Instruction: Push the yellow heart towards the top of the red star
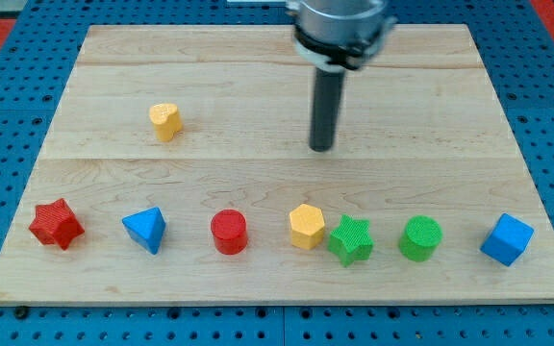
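Observation:
The yellow heart point(165, 121) lies on the wooden board at the upper left. The red star point(56, 225) lies at the lower left, below and to the left of the heart. My tip point(322, 147) moves over the board near the middle, well to the right of the heart and slightly lower, touching no block.
A row of blocks runs along the board's bottom: a blue triangle point(146, 230), a red cylinder point(229, 232), a yellow hexagon point(307, 227) touching a green star point(350, 239), a green cylinder point(421, 237), a blue cube point(506, 239). The wooden board point(431, 106) sits on a blue pegboard.

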Controlling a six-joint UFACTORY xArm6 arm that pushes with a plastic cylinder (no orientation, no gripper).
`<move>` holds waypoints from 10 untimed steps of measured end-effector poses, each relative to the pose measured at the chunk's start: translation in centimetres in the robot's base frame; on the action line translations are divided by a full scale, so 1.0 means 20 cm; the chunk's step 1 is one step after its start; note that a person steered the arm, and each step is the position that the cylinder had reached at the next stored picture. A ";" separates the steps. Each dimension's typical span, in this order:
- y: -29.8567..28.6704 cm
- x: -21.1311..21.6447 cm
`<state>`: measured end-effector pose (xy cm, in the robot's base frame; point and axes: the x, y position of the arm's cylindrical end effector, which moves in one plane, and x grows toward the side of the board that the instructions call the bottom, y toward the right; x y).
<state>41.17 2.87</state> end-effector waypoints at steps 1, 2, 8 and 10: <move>-0.43 -0.08; -0.81 -0.08; -1.00 -0.33; -1.06 -0.35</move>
<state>34.19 -18.34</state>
